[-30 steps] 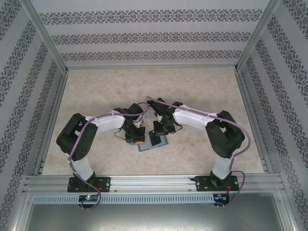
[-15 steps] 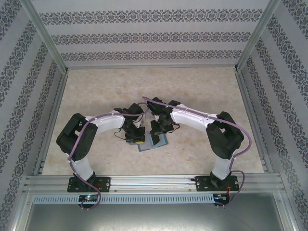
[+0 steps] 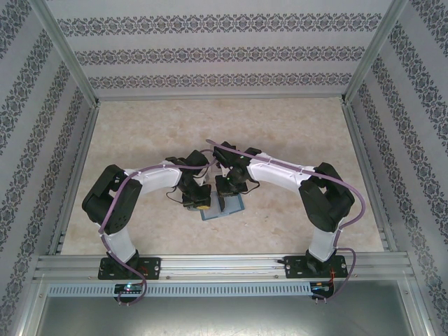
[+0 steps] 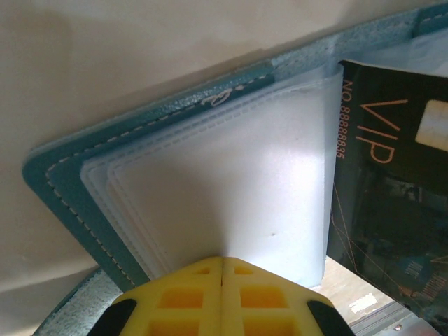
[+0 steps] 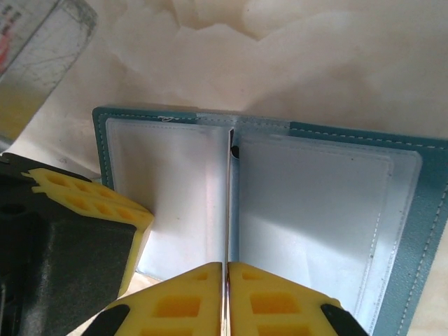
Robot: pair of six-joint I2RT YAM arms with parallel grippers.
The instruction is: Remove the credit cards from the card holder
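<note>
Card holder (image 5: 315, 217) lies opened flat on the pale marbled desk (image 3: 294, 133), near the middle and a little toward the arms' bases, with both arms bent inward so that their ends meet right over it. It is teal on the outside with light stitching along the border, and inside there are frosted clear pockets (image 4: 224, 189) stacked in leaves. The left gripper (image 4: 222, 274) has its yellow jaws closed tight together, their tips at the lower edge of those pockets on one half of the holder; I cannot tell whether a leaf is pinched between them or merely pressed down. From the right wrist, one left finger (image 5: 91, 203) sits on the lower corner of the holder's left page. The right gripper (image 5: 227, 280) has its jaws drawn in narrow over the fold, with a thin sheet (image 5: 229, 203) standing edge-on between them; I cannot make out whether it is a card or a pocket leaf. Beside the clear pockets a dark card (image 4: 392, 182) printed "VIP" and a number stands tilted, overlapping their edge.
</note>
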